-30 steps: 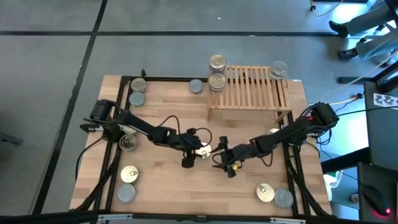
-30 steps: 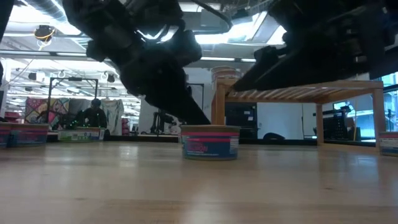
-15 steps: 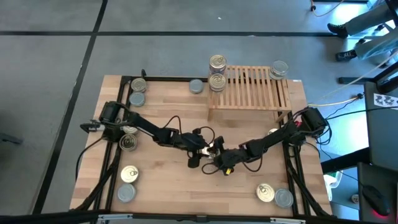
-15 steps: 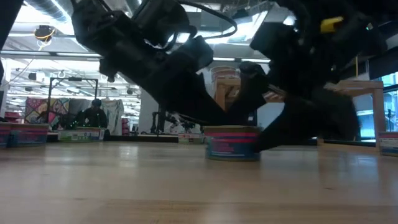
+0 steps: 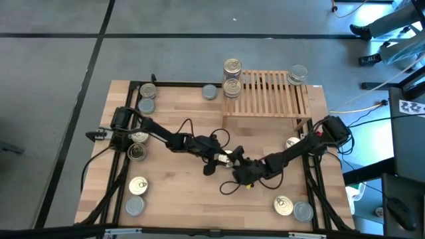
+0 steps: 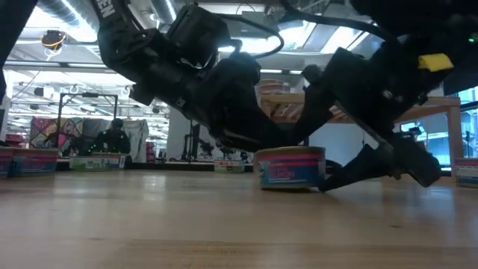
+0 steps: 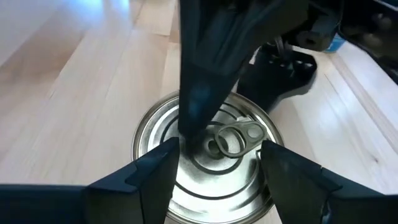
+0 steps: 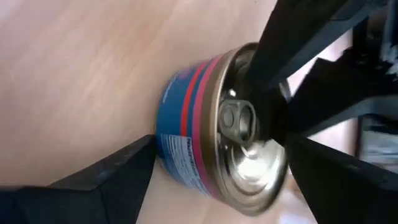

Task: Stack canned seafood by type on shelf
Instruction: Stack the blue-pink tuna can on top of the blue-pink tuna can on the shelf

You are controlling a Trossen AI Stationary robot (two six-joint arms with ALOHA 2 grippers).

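A blue-and-red can of seafood [image 5: 228, 157] with a silver pull-tab top [image 7: 217, 143] stands upright at mid-table. My left gripper [image 7: 217, 180] reaches it from the table's left and is part open over its lid. My right gripper [image 8: 224, 180] comes from the right, open, with one finger on either side of the same can [image 8: 199, 130]. One right finger lies low by the table [image 6: 358, 173], beside the can [image 6: 291, 168]. The slatted shelf [image 5: 269, 99] stands far right, with two stacked cans [image 5: 232, 85] at its left end and one [image 5: 298, 74] at its right. My left gripper has its two fingers over the can's lid, not around its round wall. The fingers slant down from the table's left. The can sits upright with its bottom on the table. My right gripper: whether its fingers touch the can, I cannot tell.
Loose cans lie along the left edge [image 5: 138, 186], [image 5: 137, 151], [image 5: 147, 93], at the far edge [image 5: 210, 92], at the near right corner [image 5: 283, 206], [image 5: 303, 211], and by the right edge [image 5: 292, 141]. Cables trail behind both grippers.
My left gripper has moved toward the table's right and slid the can along the tabletop; the can stays upright. My right gripper has come down from above, rolled its wrist, and now stands around the can from the right.
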